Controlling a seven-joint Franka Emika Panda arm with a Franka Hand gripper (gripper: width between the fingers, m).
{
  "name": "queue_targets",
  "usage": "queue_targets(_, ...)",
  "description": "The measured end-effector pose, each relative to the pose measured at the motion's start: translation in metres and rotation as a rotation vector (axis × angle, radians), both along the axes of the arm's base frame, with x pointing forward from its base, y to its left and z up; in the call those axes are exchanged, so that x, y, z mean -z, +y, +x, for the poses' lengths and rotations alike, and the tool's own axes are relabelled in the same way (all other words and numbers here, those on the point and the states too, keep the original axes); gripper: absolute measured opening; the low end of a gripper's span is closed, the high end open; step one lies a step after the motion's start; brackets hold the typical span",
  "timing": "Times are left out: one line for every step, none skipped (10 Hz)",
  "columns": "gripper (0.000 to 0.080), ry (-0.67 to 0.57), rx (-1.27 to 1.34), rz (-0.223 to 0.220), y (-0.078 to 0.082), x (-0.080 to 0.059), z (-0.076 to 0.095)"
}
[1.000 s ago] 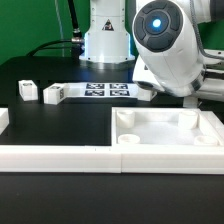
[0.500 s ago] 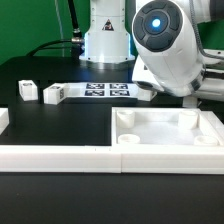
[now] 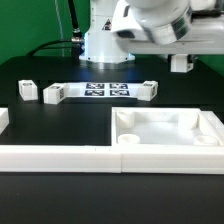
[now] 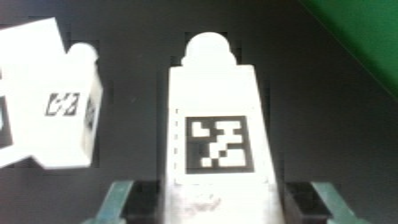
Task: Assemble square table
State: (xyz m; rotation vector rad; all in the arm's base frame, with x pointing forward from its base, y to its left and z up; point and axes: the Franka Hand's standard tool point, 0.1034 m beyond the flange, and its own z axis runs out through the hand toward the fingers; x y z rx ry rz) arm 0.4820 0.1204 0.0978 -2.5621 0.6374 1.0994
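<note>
the gripper [image 4: 219, 198] is clamping a leg [image 4: 217, 120] above the table [image 3: 60, 125], beyond the top [image 3: 165, 132]. judging by this, it should be lowering the leg squarely into a corner socket [image 3: 128, 140], clearing the raised rim. room is lying open above the top; another leg [image 3: 148, 90] is sitting near.

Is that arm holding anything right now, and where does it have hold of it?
Yes: a white table leg, clamped between the fingers at the end opposite its rounded tip.
</note>
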Motion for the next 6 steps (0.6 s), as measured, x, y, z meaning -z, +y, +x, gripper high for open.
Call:
queue_targets(0.0288, -0.053, -0.002, -0.010, 0.001, 0.001, 0.004)
queue_targets(0.0288, -0.126, 0.014, -0.039, 0.000, 0.000, 0.011)
queue_targets(0.0290, -0.190, 0.012, -0.062, 0.000, -0.002, 0.013)
queue_targets(0.0290, -0.229, -0.024, -0.068, -0.011, -0.009, 0.019)
queue_targets(0.0290, -0.293, -0.052, -0.090, -0.027, -0.022, 0.038)
queue_targets(0.0290, -0.370, -0.086, -0.088, -0.042, -0.038, 0.062)
